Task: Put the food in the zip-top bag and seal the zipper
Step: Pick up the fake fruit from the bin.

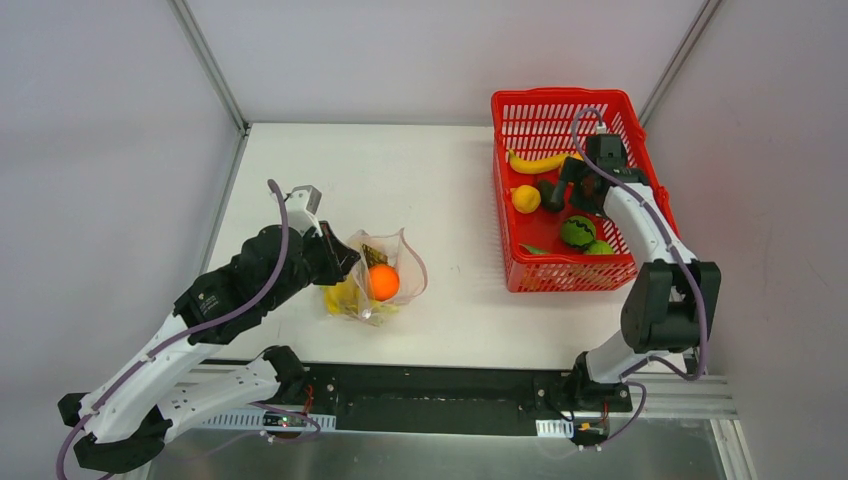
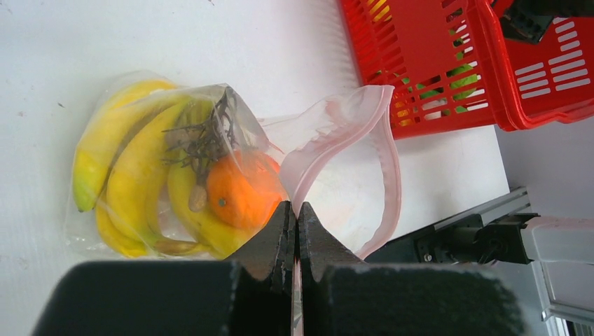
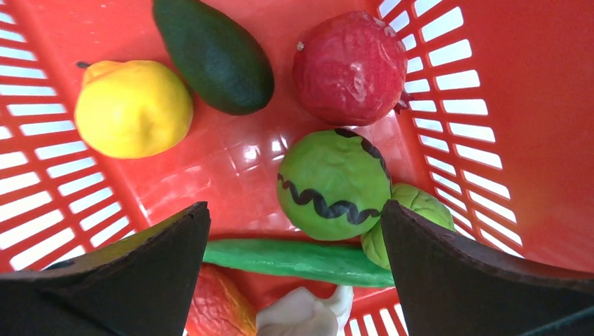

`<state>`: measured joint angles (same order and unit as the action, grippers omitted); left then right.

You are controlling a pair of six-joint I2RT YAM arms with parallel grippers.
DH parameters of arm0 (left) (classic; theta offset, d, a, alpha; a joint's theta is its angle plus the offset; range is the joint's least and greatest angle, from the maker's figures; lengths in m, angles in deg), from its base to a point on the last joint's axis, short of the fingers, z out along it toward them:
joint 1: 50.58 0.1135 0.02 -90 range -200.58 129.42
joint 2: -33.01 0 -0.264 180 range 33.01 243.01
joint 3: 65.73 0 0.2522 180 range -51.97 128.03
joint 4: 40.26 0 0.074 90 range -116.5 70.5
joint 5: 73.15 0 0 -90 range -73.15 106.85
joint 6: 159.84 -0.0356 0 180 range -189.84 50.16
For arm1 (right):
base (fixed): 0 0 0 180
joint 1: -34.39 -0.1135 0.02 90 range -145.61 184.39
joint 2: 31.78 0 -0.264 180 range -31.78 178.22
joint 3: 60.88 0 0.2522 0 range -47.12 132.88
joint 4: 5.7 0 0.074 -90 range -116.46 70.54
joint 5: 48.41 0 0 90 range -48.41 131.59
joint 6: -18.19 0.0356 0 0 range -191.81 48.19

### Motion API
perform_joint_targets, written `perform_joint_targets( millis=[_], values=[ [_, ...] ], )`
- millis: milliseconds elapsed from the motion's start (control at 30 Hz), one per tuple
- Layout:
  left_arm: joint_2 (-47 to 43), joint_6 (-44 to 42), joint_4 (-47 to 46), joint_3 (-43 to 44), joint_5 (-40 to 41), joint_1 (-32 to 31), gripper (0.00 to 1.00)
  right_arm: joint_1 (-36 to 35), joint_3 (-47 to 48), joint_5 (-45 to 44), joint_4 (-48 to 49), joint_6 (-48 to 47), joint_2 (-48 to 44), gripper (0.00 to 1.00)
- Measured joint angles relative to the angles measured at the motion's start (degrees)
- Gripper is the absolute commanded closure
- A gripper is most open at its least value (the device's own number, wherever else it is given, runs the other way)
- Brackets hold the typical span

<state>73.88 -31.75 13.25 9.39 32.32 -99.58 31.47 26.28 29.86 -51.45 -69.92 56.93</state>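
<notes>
The left end effector (image 2: 295,211) is pressed together on a fold of the zip-top bag (image 2: 329,157) at its mouth, the pink film running down between the two fingers. From that pinch the zipper (image 2: 389,164) curves up and around in an open loop, so the mouth gapes toward the right of the wrist view. Deeper inside the bag lie a bunch of yellow bananas (image 2: 129,178), an orange (image 2: 237,194) resting against them, and a dark twiggy piece (image 2: 203,136) on top. The bag lies on the white desk (image 1: 440,180), left of centre, just beside the left arm's wrist.

The right end effector (image 3: 294,210) is spread wide, gripping nothing, and hangs inside the red basket (image 1: 560,108) at the far right of the desk. Between its fingers sits a green ball with a wavy dark stripe (image 3: 333,183). A paler green piece (image 3: 420,208) touches that ball on its right, close to the right finger. Beneath them runs a long green pod (image 3: 294,257), with an orange-red piece (image 3: 218,308) and a white piece (image 3: 305,315) at the bottom edge of the view. Farther off on the basket floor are a yellow fruit (image 3: 133,108), a dark green avocado shape (image 3: 213,52) and a red round fruit (image 3: 350,66). From above, a single banana (image 1: 540,162) lies near the basket's far side
</notes>
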Motion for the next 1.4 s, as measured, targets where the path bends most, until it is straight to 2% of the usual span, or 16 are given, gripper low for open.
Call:
perform_joint_targets(
  millis=[200,500,700,933,1167,1267,1400],
  values=[
    [0.0,-0.66,0.02,0.0,0.02,0.0,1.0,0.92,1.6,-0.09,-0.44,-0.63,6.34,0.05],
    [0.0,-1.18,0.0,-0.15,-0.09,0.13,1.0,1.81,1.6,-1.84,-0.35,-0.9,11.15,0.08],
    [-0.04,-1.22,-0.02,-0.17,-0.42,0.35,1.0,1.92,1.6,-1.05,-0.52,-0.96,11.87,0.04],
    [-0.37,-1.22,0.02,-0.52,-0.42,0.35,1.0,1.95,1.62,-1.03,-0.52,-1.05,12.79,0.07],
    [-0.37,-1.22,0.07,-0.52,-0.37,0.35,1.0,1.92,1.9,0.74,-1.22,-1.05,14.23,0.05],
    [-0.39,-1.22,0.07,-0.52,-0.39,0.35,1.0,1.95,1.9,1.53,-1.25,-1.05,14.45,0.09],
    [-0.46,-1.22,0.11,-0.55,-0.37,0.35,1.0,1.95,1.92,1.53,-1.31,-0.92,15.87,0.2]
  ],
)
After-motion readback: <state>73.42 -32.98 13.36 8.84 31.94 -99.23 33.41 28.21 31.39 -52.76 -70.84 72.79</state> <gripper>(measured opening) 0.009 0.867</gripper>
